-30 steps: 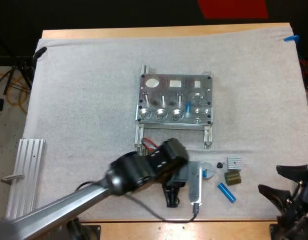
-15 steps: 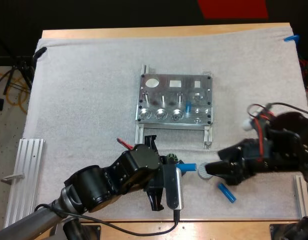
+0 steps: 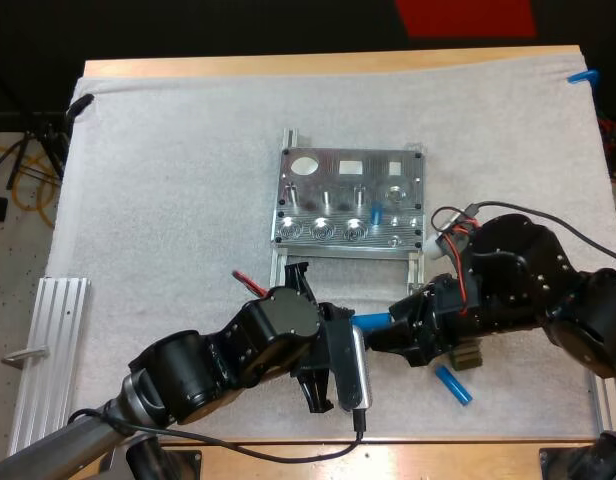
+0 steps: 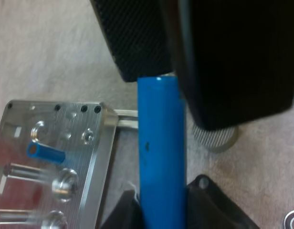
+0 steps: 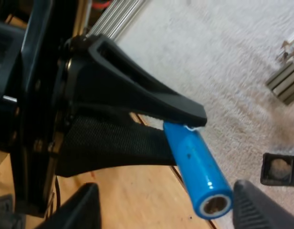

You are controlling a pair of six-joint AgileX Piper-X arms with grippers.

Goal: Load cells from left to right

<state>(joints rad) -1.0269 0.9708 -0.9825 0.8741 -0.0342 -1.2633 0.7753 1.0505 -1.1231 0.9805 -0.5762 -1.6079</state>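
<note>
My left gripper (image 3: 356,322) is shut on a blue cylinder (image 3: 371,321) just in front of the metal fixture (image 3: 350,175), above the mat. In the left wrist view its fingers (image 4: 123,212) press the cylinder (image 4: 161,157) from both sides. My right gripper (image 3: 385,336) has come in from the right to the cylinder's free end. In the right wrist view the right fingers (image 5: 85,205) stand apart, with the cylinder's end (image 5: 199,171) between them, close to one finger. A second blue cylinder (image 3: 376,212) stands in the fixture (image 4: 66,143).
A loose blue cylinder (image 3: 452,384) and an olive part (image 3: 470,356) lie on the mat under my right arm. A knurled silver disc (image 4: 214,138) and a small black block (image 5: 278,169) lie nearby. An aluminium rail (image 3: 48,350) sits at the table's left edge.
My right arm swung in from the lower right corner to the left, up to the cylinder's free end. My left gripper drew back and turned, holding the cylinder up off the mat.
</note>
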